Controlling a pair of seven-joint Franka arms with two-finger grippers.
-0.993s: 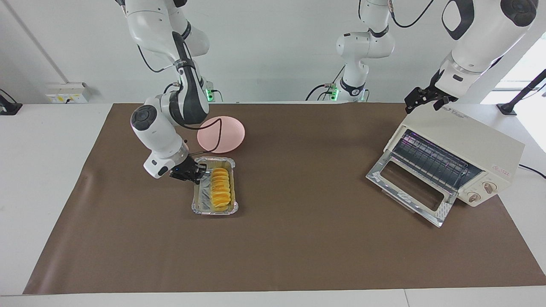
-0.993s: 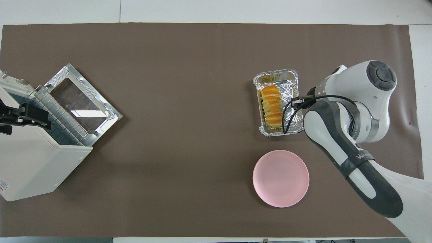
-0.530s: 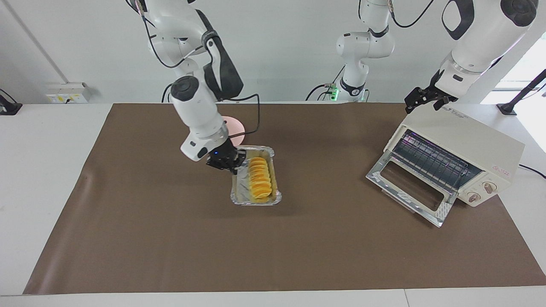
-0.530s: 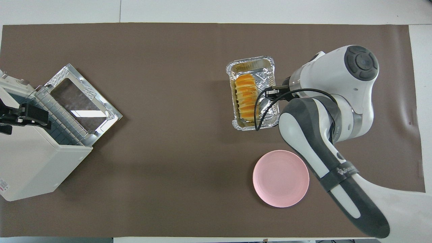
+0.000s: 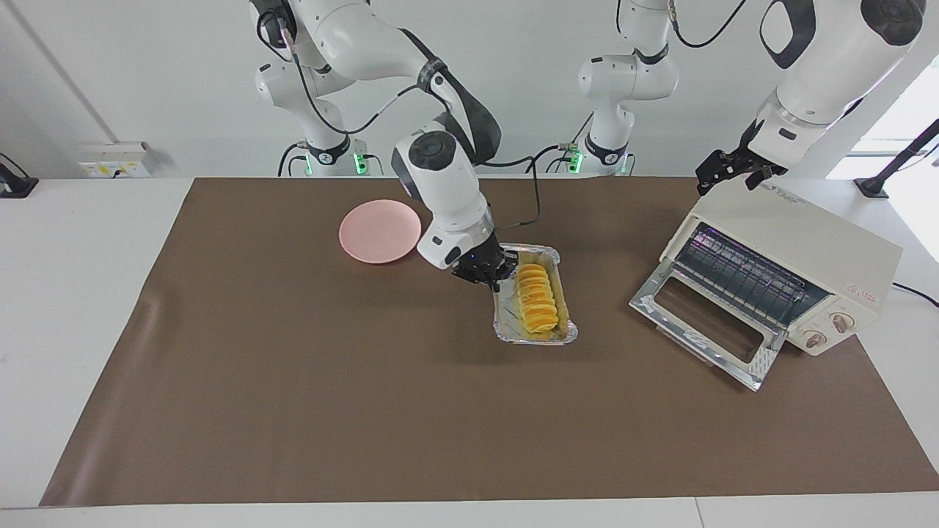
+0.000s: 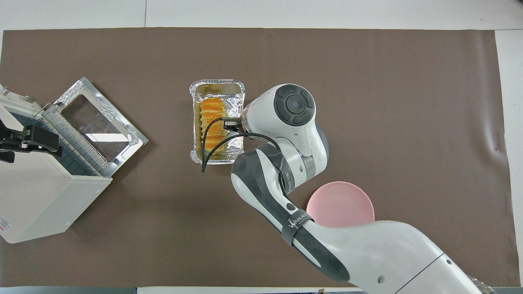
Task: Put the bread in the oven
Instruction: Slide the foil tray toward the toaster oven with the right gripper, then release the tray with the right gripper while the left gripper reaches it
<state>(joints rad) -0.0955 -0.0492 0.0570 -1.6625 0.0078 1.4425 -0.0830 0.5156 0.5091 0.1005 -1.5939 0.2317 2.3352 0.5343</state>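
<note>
The bread (image 5: 537, 299) (image 6: 213, 126), a ridged golden loaf, lies in a silver foil tray (image 5: 535, 341) (image 6: 216, 85) near the middle of the mat, between the pink plate and the oven. My right gripper (image 5: 490, 277) is shut on the tray's long rim on the side toward the right arm's end; the wrist hides it in the overhead view. Whether the tray touches the mat I cannot tell. The cream oven (image 5: 807, 249) (image 6: 36, 196) stands at the left arm's end, its glass door (image 5: 704, 323) (image 6: 102, 122) dropped open and the rack showing. My left gripper (image 5: 722, 172) (image 6: 30, 141) waits open at the oven's top edge.
A round pink plate (image 5: 380, 231) (image 6: 343, 200) lies nearer to the robots than the tray, toward the right arm's end. The brown mat (image 5: 293, 411) covers most of the white table. The open door juts toward the tray.
The right arm has carried the foil tray with the bread from beside the pink plate to the mat's middle, toward the oven. The left gripper and the oven have not moved.
</note>
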